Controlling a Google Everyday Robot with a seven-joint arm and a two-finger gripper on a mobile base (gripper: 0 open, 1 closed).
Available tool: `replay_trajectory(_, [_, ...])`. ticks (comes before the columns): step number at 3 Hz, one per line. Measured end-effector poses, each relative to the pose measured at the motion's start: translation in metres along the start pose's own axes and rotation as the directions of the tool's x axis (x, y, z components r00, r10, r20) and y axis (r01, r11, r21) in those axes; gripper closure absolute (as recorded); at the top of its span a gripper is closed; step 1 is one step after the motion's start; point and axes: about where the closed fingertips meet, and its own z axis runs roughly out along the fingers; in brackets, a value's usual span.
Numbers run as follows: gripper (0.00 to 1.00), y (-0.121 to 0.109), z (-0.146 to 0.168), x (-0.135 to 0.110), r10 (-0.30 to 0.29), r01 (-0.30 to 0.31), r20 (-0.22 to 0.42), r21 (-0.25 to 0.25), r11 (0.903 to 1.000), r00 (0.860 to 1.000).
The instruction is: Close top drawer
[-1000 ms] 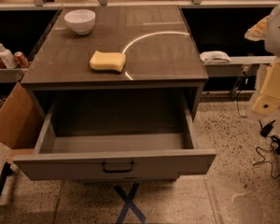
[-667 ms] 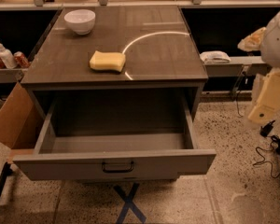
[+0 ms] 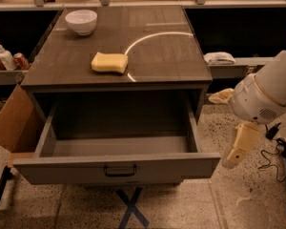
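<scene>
Gripper (image 3: 239, 147), smooth cream plastic, grip unclear, right of open boxy grey-brown top drawer (image 3: 181, 166)

No legible text or labels anywhere. Only mark: blue tape X (image 3: 131, 207) on floor (image 3: 205, 202), 6 o'clock. Gripper (image 3: 232, 157) at 4 o'clock.
</scene>
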Motion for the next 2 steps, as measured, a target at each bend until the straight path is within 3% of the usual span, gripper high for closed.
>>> replay_trajectory(2, [0.0, 0.0039, 0.0061, -0.0045, -0.04, 0.04, 0.022, -0.009, 0.9992, 0.999])
